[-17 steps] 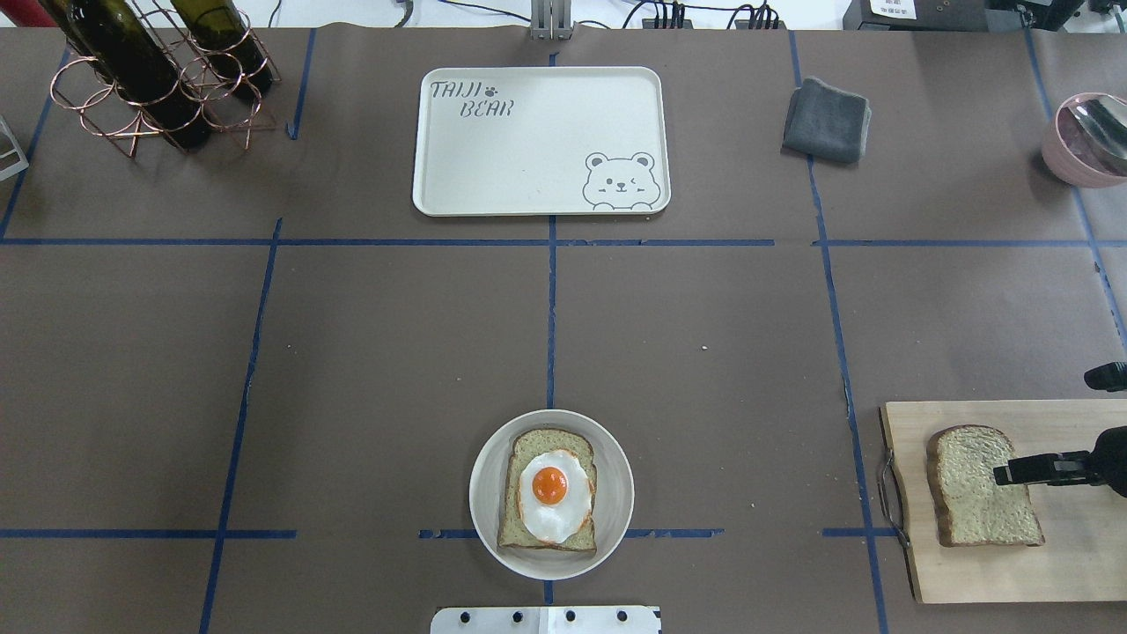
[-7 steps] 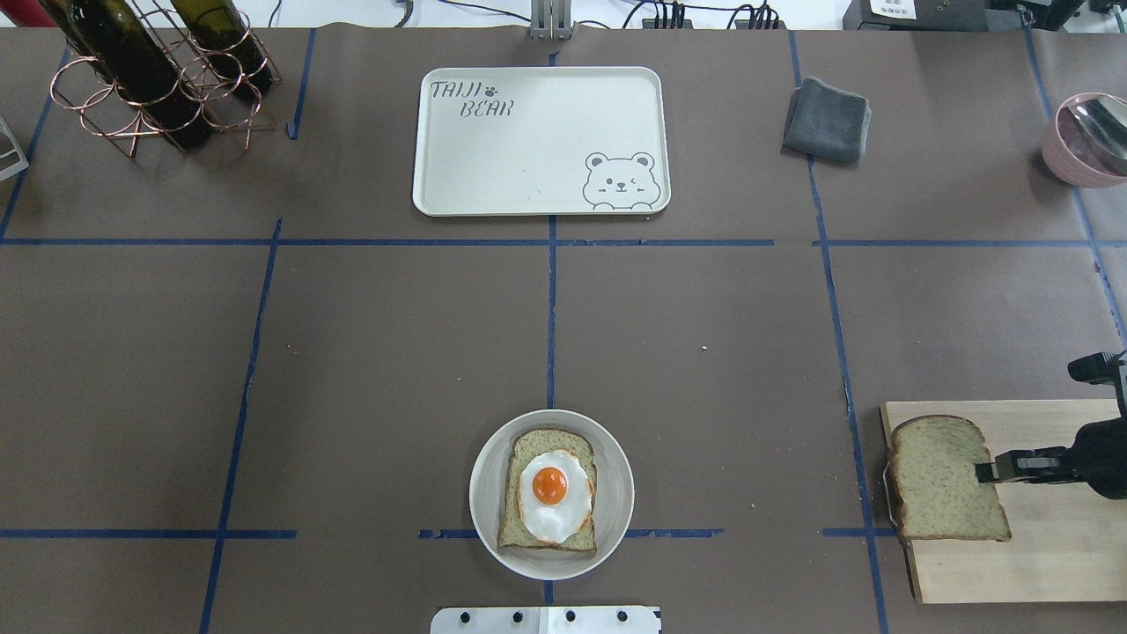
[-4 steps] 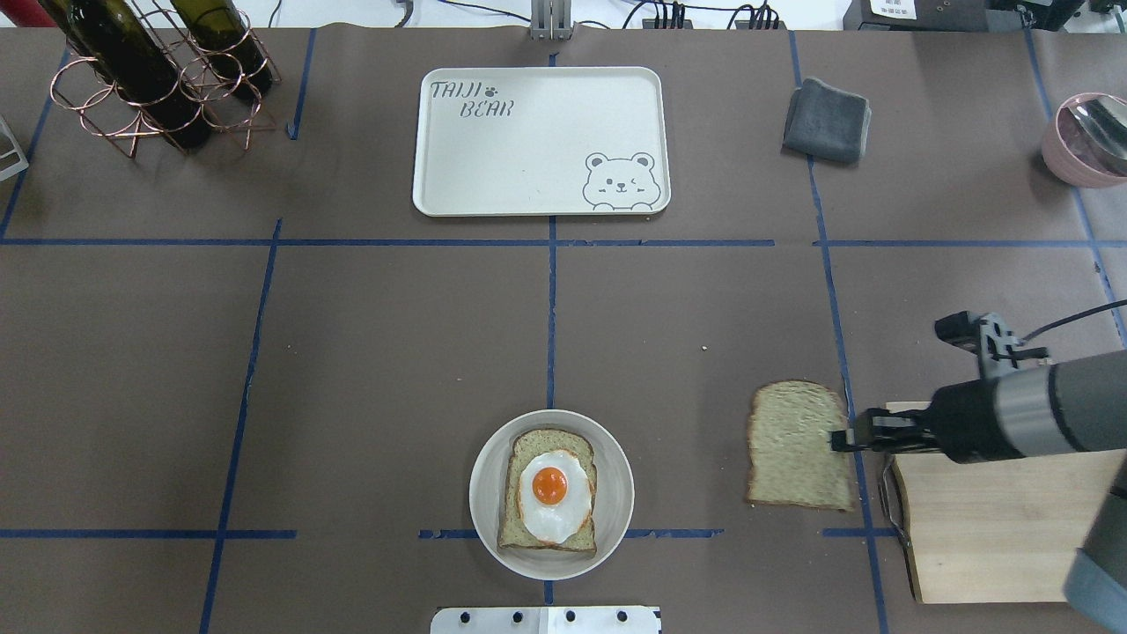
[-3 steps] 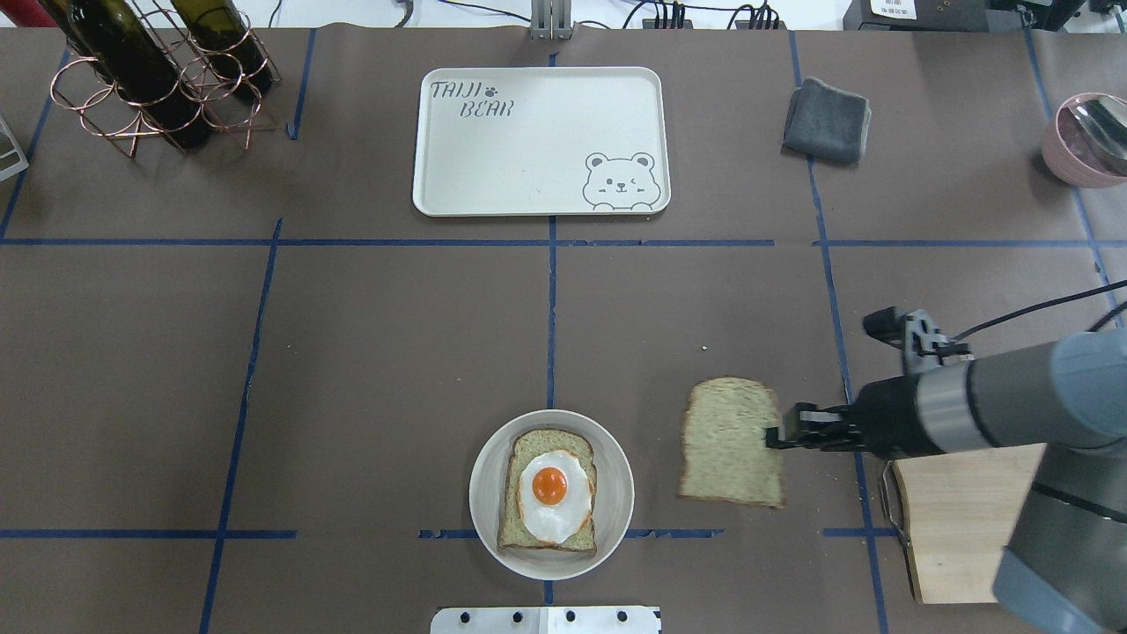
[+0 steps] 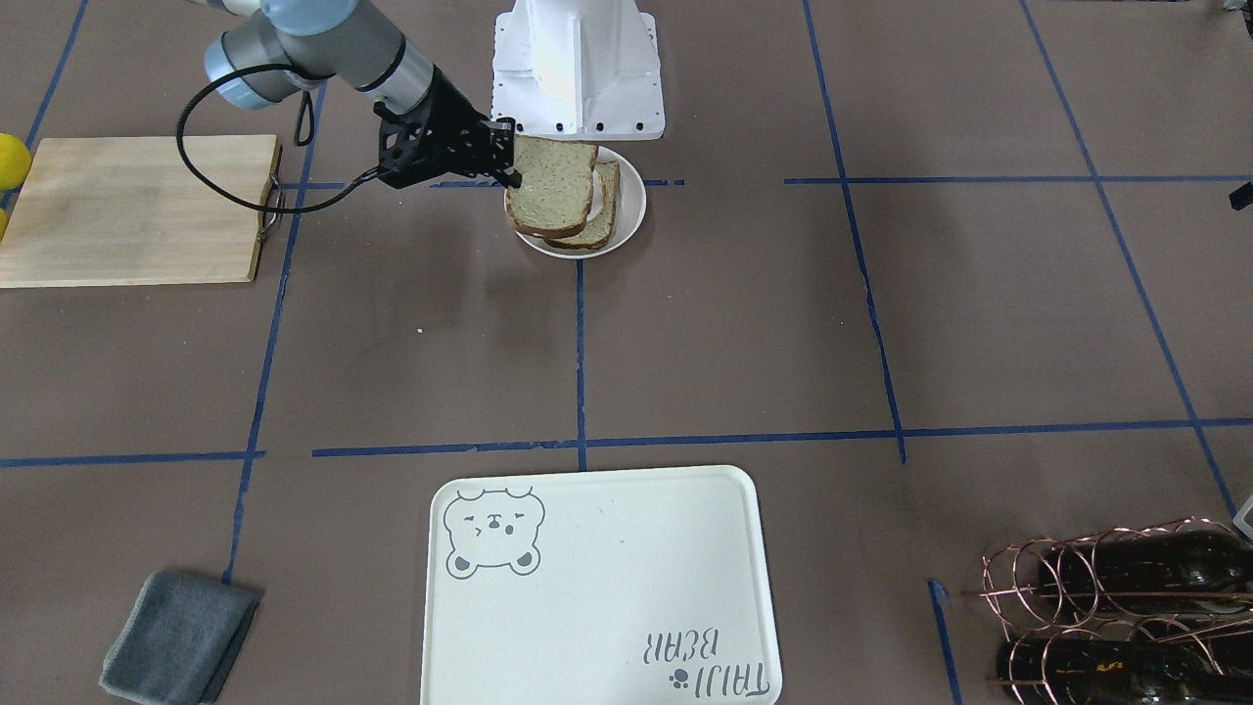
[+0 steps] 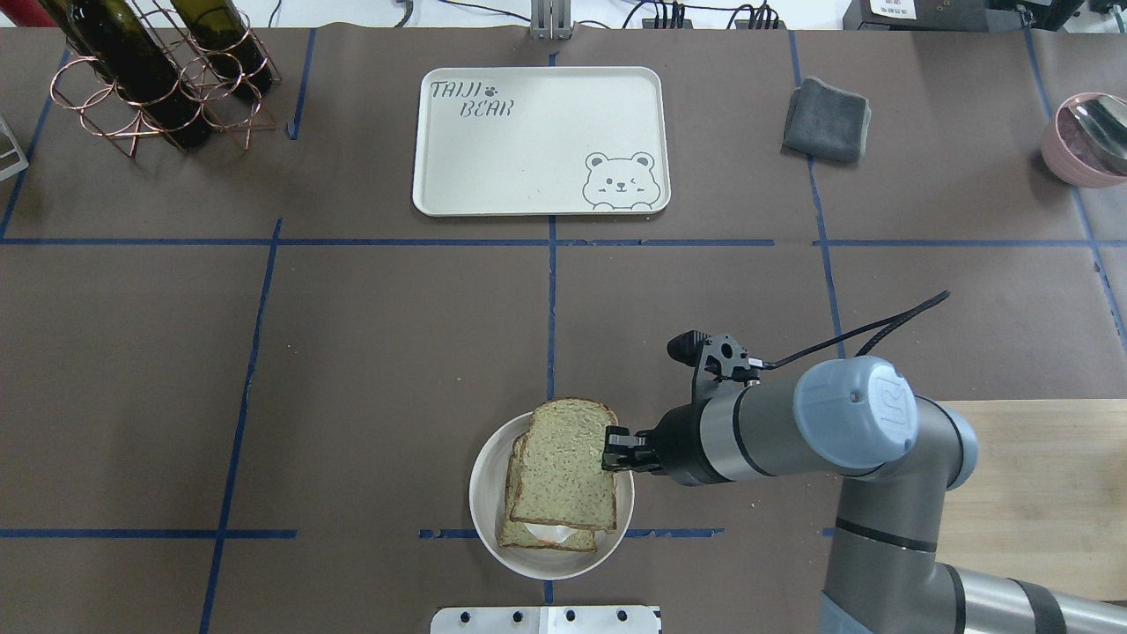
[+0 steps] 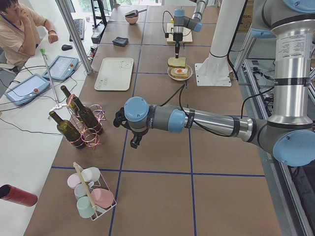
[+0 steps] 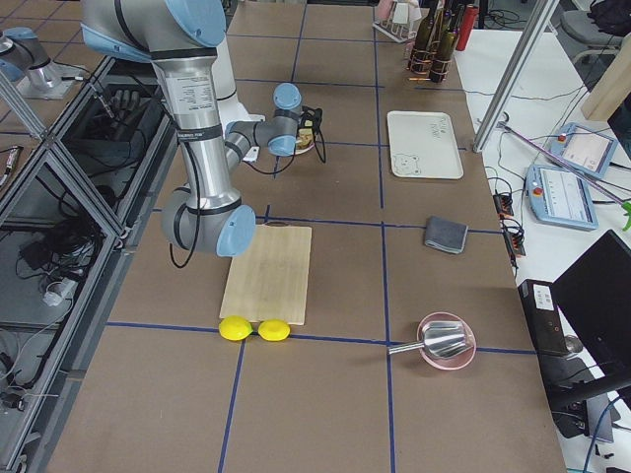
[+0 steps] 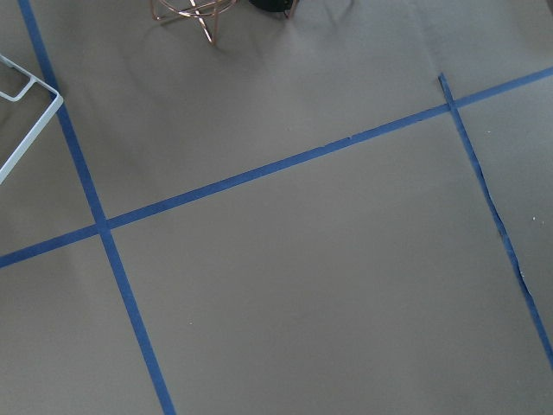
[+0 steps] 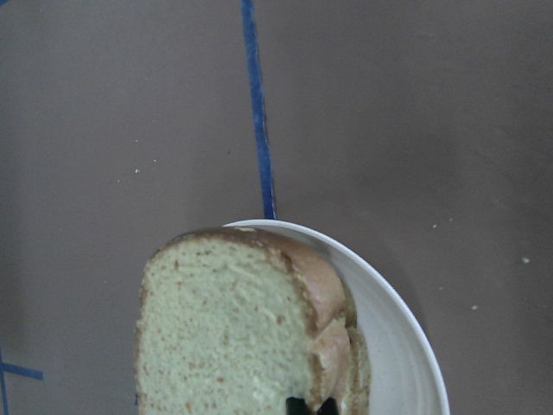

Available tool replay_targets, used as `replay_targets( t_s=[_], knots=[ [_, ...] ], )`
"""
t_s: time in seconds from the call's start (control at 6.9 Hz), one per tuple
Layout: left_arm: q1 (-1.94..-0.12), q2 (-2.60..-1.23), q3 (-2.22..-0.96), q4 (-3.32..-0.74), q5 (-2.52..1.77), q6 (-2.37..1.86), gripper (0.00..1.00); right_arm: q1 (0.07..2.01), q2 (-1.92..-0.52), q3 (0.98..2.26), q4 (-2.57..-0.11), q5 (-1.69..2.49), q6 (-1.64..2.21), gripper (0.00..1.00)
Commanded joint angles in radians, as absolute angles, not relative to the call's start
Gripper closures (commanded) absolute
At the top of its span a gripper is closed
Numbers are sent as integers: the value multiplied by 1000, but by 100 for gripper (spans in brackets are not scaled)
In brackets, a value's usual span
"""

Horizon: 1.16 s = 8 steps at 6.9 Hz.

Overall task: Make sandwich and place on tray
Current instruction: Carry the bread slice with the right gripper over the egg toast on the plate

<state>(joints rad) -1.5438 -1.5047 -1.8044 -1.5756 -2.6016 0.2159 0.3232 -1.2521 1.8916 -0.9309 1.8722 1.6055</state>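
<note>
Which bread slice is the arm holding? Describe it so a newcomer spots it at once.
Look at the round white plate just in front of the robot's base. Of the two bread slices there, it is the upper slice, pinched at its edge by the right tool.

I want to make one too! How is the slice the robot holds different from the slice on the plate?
The held slice is pinched at its edge by the right gripper; no gripper touches the plate slice. The held slice hangs above the egg; the plate slice lies on the white plate under it. From overhead the held slice shows whole; the plate slice only peeks out. Both are tan with brown crusts.
</note>
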Motion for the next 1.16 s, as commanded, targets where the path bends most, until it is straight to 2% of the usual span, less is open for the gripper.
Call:
replay_targets(
  t_s=[0.0, 0.87, 1.01],
  knots=[
    [-1543, -1505, -1804, -1592, -2606, 213, 0, 281, -1223, 1867, -953, 1853, 1606, 100],
    [-1543, -1505, -1802, -1594, -2608, 213, 0, 273, -1221, 1859, -951, 1826, 1606, 100],
    [-1540, -1505, -1802, -1594, -2606, 215, 0, 273, -1221, 1859, -954, 1824, 1606, 86]
  ],
)
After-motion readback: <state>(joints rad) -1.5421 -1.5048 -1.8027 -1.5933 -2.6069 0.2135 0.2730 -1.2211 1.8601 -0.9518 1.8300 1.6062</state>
